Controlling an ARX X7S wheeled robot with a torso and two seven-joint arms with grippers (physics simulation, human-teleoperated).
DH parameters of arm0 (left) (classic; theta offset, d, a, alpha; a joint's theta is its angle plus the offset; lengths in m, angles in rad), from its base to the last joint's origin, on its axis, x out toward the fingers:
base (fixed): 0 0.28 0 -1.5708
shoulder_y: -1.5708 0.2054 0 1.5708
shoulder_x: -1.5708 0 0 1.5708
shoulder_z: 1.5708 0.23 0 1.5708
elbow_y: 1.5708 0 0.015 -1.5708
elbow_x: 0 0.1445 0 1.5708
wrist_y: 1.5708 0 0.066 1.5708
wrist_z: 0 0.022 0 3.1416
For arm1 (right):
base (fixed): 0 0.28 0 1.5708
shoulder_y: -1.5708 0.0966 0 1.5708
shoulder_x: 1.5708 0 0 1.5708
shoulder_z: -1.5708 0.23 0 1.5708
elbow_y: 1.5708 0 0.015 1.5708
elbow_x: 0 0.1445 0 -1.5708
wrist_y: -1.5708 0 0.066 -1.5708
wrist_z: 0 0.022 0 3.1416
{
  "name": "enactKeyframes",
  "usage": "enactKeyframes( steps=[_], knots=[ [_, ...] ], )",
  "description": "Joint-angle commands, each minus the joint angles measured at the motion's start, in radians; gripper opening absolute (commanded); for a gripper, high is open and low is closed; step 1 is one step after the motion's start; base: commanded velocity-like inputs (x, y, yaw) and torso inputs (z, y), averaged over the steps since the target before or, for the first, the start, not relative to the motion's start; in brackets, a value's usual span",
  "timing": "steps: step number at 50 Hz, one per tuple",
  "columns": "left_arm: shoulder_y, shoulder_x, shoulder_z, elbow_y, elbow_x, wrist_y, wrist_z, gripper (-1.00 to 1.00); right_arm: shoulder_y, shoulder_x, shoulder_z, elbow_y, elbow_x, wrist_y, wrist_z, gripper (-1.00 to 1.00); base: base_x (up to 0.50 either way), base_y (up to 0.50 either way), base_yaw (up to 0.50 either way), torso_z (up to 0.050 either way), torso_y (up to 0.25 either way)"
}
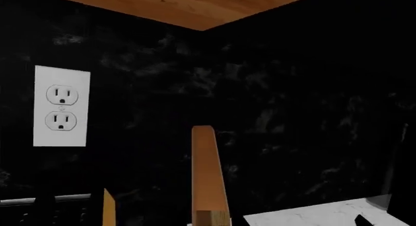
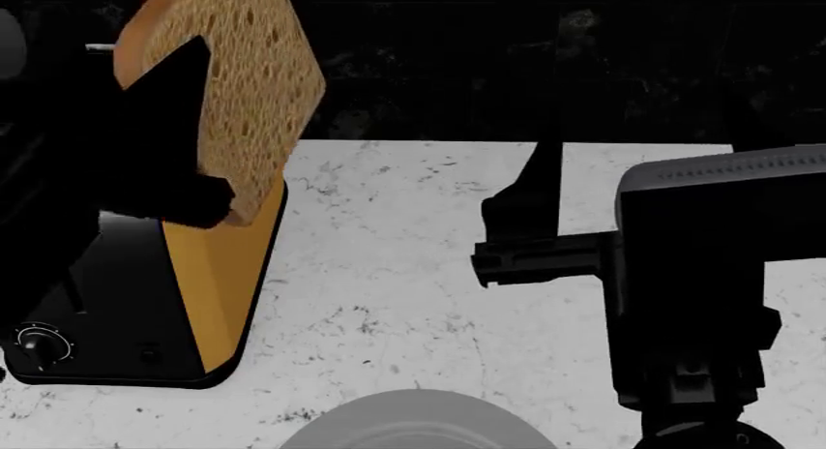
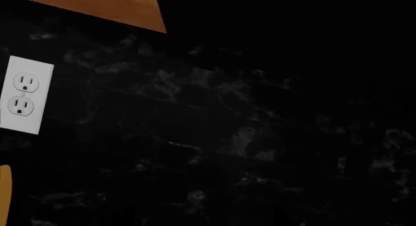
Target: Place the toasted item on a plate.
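Toast held aloft above the toaster by the left gripper

The toasted item is a flat slice with a porous, pitted tan face and a darker orange-brown crust, tilted on edge; the left gripper, a matte black silhouette reaching in from the left side, is clamped on its lower edge, lifting it above the toaster, a boxy black body with a smooth yellow side and a round dial; in the left wrist view the slice shows edge-on as a thin upright strip; the right gripper hangs over the counter, well apart from the toast, and whether its jaws are parted I cannot tell; the plate, round, plain matte grey, lies at the near edge of the white, grey-speckled stone surface; behind stands a black marbled wall with a white outlet under a wooden cabinet.
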Motion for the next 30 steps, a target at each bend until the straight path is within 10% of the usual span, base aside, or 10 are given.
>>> enactKeyframes(
  steps=[1, 17, 30],
  knots=[
    [0.085, -0.016, 0.015, 0.032, -0.46, 0.062, -0.367, -1.0, 0.011, 0.014, 0.001, -0.016, 0.005, 0.027, 0.003, 1.0, 0.0, 0.0, 0.0, 0.0, 0.0],
    [0.285, -0.02, 0.132, 0.119, -0.639, 0.206, -0.497, -1.0, -0.04, -0.002, -0.009, 0.022, -0.003, -0.055, 0.009, 1.0, 0.0, 0.0, 0.0, 0.0, 0.0],
    [0.418, -0.019, 0.128, 0.139, -0.54, 0.223, -0.388, -1.0, -0.05, 0.005, -0.004, 0.01, 0.001, -0.051, 0.016, 1.0, 0.0, 0.0, 0.0, 0.0, 0.001]
  ],
)
